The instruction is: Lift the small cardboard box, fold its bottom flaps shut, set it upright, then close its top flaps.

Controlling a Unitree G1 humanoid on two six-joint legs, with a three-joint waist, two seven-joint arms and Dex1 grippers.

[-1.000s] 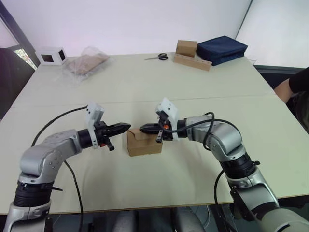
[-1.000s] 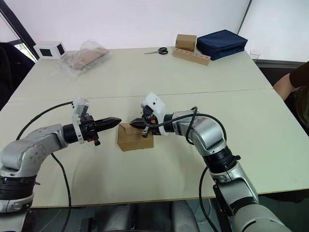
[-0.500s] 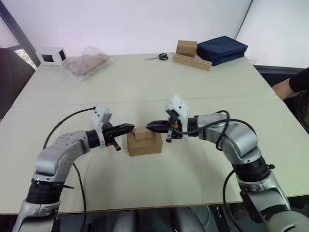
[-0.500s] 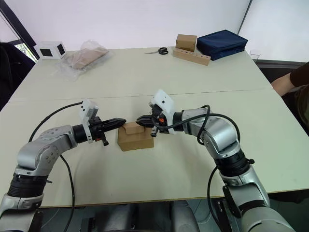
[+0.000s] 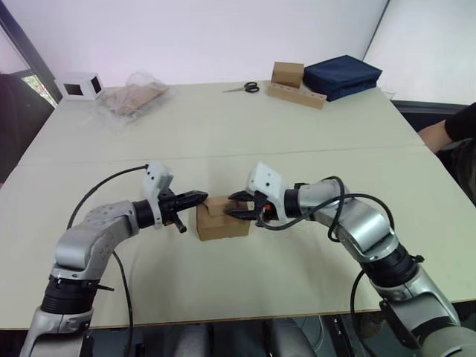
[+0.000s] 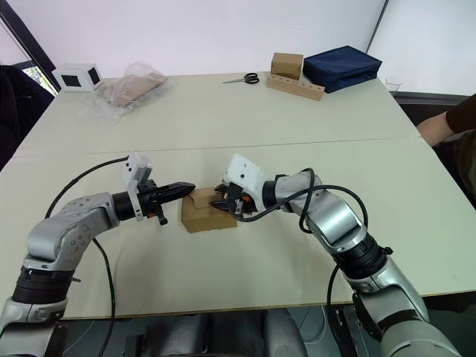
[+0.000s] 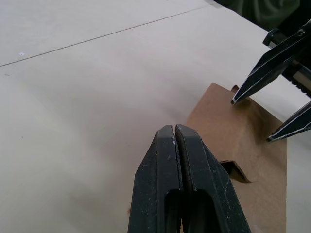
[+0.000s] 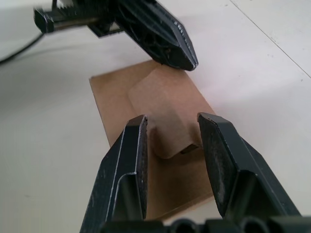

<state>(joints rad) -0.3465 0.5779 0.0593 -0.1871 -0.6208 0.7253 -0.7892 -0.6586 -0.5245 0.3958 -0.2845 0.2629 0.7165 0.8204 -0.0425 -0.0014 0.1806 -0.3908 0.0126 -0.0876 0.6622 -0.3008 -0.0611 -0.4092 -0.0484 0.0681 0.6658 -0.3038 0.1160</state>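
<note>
Small cardboard box (image 5: 222, 219) upright on table (image 5: 297, 149) — left hand (image 5: 199, 196) pinched closed, empty — right hand (image 5: 236, 206) parted over top flaps (image 8: 163, 114)

Box (image 5: 222, 219): plain brown cardboard, matt, smooth, flaps (image 8: 165, 114) same stock w/ raw cut edges. Table (image 5: 245, 134): pale cream top, smooth, matt, faint seam. Left gripper (image 7: 176, 133): black plastic fingers, slight sheen, scuffed. Right gripper (image 8: 171, 128): same black plastic, semi-gloss. Bag (image 5: 134, 95): clear crinkly plastic, shiny. Case (image 5: 342, 74): navy cloth, matt. Strip (image 5: 296, 94): bare wood. Scissors (image 5: 243, 88): metal blades.
</note>
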